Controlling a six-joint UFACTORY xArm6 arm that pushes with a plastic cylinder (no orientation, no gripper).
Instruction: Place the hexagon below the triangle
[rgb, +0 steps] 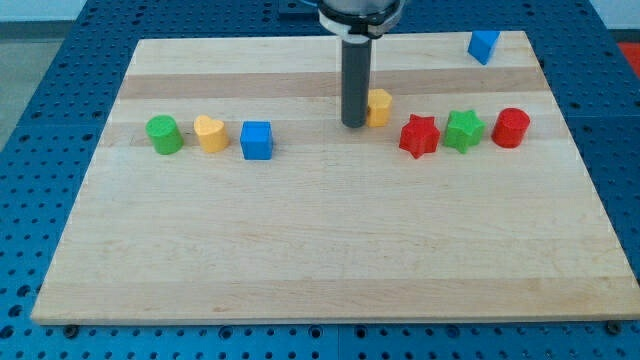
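An orange-yellow hexagon block (380, 106) sits a little above the board's middle, partly hidden by my rod. My tip (355, 124) rests on the board right against the hexagon's left side. A blue triangular block (483, 45) lies at the view's top right corner of the board, far up and to the right of the hexagon.
A red star (419, 136), a green star (463, 130) and a red cylinder (511, 128) stand in a row right of the hexagon. A green cylinder (164, 134), a yellow heart (211, 132) and a blue cube (256, 140) line the left. The wooden board (320, 250) lies on a blue pegboard.
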